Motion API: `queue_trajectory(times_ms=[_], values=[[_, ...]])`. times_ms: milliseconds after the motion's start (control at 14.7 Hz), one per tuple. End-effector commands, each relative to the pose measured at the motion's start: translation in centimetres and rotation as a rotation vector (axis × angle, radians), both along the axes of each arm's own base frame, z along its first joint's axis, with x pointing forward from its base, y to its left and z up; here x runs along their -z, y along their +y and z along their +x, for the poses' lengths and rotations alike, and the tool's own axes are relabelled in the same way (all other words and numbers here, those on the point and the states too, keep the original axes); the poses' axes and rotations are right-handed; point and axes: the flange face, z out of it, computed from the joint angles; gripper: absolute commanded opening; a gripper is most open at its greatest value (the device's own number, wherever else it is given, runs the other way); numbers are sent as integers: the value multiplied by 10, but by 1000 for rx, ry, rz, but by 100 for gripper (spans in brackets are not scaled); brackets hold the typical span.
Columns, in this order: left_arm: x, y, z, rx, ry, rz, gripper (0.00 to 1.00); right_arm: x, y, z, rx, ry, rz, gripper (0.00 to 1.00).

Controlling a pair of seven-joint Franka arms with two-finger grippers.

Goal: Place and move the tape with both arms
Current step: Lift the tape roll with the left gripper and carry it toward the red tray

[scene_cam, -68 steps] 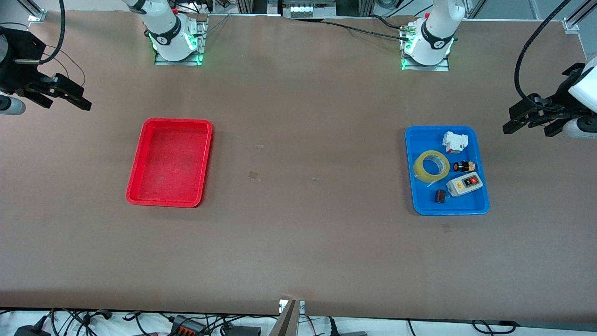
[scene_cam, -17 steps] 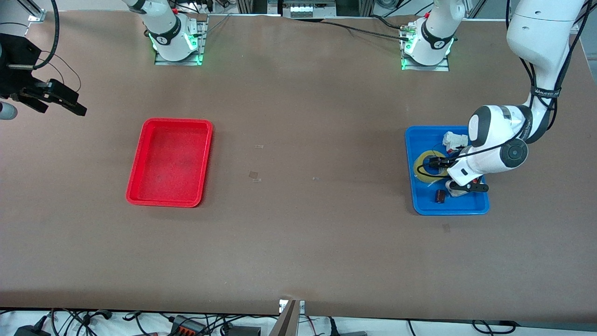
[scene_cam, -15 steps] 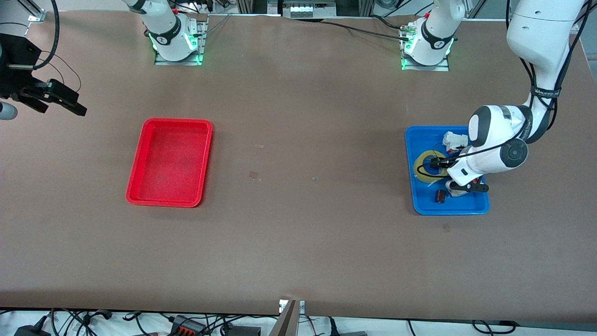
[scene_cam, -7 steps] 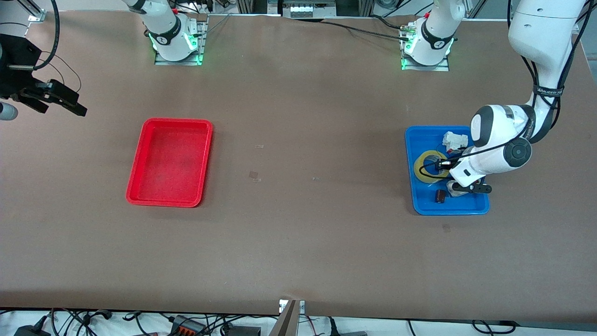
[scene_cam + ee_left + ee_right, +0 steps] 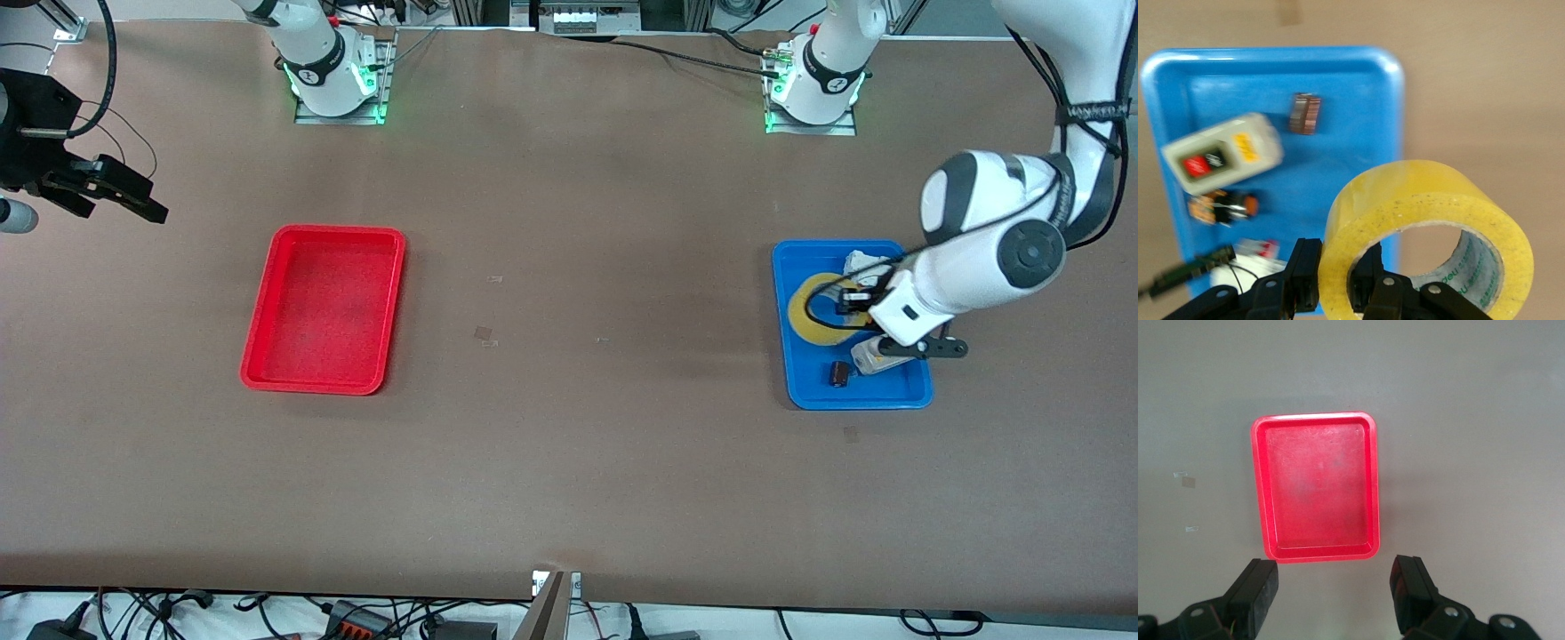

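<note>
The tape [image 5: 813, 313], a yellow ring roll, hangs tilted just above the blue tray [image 5: 791, 373]. My left gripper [image 5: 852, 302] is shut on its wall, one finger in the hole and one outside. The left wrist view shows the tape [image 5: 1425, 213] clamped in the left gripper [image 5: 1338, 290], with the blue tray [image 5: 1338, 87] below. My right gripper [image 5: 116, 191] is open and empty, waiting in the air over the right arm's end of the table. In the right wrist view the right gripper [image 5: 1335, 587] is wide open.
The blue tray holds a white-grey switch box [image 5: 1221, 153], a small dark block [image 5: 838, 373], a small black-orange piece [image 5: 1221, 207] and a white part [image 5: 858, 262]. An empty red tray [image 5: 338, 232] lies toward the right arm's end, also in the right wrist view [image 5: 1318, 417].
My left arm came in over the blue tray, closed on the tape and has now lifted it up off the tray floor. The right arm has barely moved.
</note>
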Motion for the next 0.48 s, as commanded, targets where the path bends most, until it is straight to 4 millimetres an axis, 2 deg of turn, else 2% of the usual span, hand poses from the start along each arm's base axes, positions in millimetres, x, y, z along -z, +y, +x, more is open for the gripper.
queue_trajectory(times_ms=[0,273,409], values=[[-4,-81,-15,-102,16,-13,12,-1,-1,1,-14,-6,0,99],[12,-210,-38,-209,44,-10,13,1,0,2,-15,-4,1,98],[31,-274,-53,-259,49,3,13,1,0,2,-15,-2,1,98]])
